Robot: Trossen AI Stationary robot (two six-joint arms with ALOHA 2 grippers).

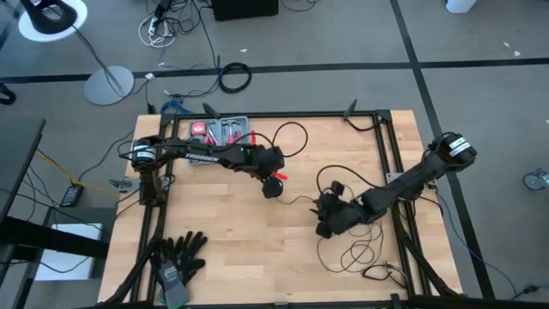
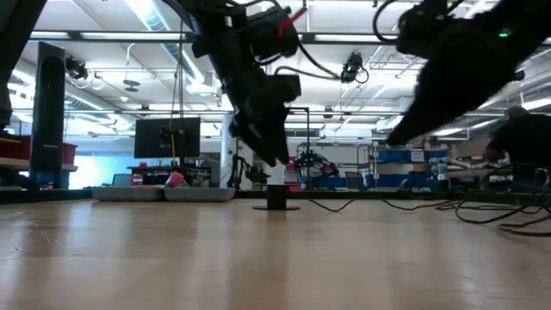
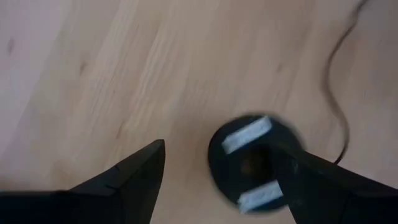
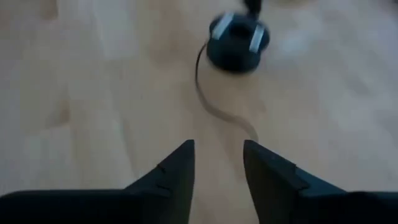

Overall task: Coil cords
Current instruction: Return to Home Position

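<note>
The left pincer [image 3: 217, 146] and right pincer [image 4: 219, 144] were seen spread, empty; the slack wire [image 4: 199, 81] could be snagged by either.

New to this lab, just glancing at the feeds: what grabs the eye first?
A small round black puck stands at the middle of the table, the left gripper hanging open right above it. The right gripper, open and empty, points at it from nearby, and thin black wire sprawls in loose loops over the right half.
</note>
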